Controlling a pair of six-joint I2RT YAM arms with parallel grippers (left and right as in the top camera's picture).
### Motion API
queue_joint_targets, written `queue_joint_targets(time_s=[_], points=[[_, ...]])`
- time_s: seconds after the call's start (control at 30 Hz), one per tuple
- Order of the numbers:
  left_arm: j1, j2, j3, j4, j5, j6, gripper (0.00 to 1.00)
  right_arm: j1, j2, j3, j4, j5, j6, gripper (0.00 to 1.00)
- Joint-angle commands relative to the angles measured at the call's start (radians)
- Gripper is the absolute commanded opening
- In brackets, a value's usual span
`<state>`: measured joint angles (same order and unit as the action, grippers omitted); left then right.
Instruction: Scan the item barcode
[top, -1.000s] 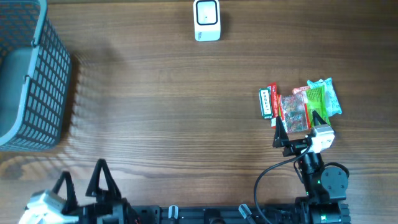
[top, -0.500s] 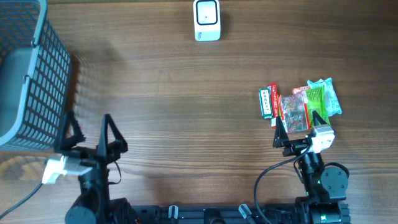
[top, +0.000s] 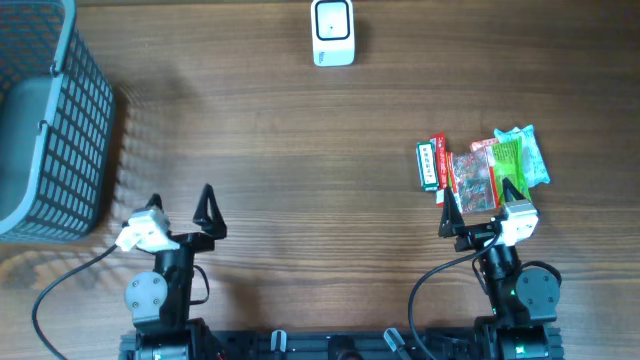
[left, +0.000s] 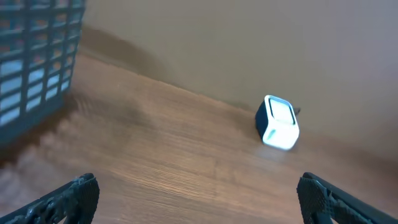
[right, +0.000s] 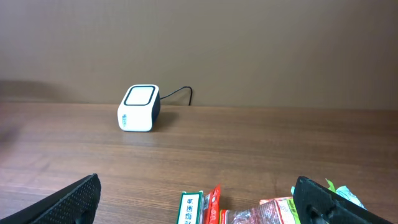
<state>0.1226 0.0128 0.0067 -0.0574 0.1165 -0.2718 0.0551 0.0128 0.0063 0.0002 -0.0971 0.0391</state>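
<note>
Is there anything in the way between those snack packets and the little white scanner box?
Nothing visible. Only bare table lies between the packets and the scanner. The basket sits far off to the side, and the open right gripper is right at the packets.

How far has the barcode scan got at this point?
Nothing looks done: the snack packets lie on the table, ungrasped. In hand: the right tool hovers open at them; the left tool is open, empty. Left: grasp one, show it to the scanner.
</note>
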Motion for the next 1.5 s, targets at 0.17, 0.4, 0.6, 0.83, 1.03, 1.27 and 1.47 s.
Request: queue_joint_targets(time_s=[0.17, 0.4, 0.6, 0.83, 1.03, 1.27, 1.47], points=[[-0.03, -0.009, -0.001, -0.012, 0.016, 0.347, 1.0, -0.002, -0.009, -0.001, 0.006, -0.009, -0.013, 1.0], [-0.03, -0.009, -0.001, -0.01, 0.021, 0.335, 1.0, -0.002, -0.008, -0.001, 0.006, -0.009, -0.013, 1.0], [-0.03, -0.009, -0.001, -0.01, 0.021, 0.335, 1.0, -0.002, -0.008, -0.001, 0.006, -0.009, -0.013, 1.0], [-0.03, -0.008, -0.001, -0.009, 0.021, 0.335, 1.0, -0.002, -0.008, -0.001, 0.006, -0.009, -0.013, 1.0], [-0.03, -0.008, -0.001, -0.008, 0.021, 0.335, 1.0, -0.002, -0.008, -0.001, 0.006, -0.009, -0.013, 1.0], [-0.03, -0.008, -0.001, -0.008, 0.021, 0.335, 1.0, -0.002, -0.008, -0.001, 0.006, -0.009, -0.013, 1.0], [-0.03, -0.008, -0.001, -0.008, 0.021, 0.335, 1.0, -0.002, -0.008, -0.001, 0.006, -0.008, -0.013, 1.0]])
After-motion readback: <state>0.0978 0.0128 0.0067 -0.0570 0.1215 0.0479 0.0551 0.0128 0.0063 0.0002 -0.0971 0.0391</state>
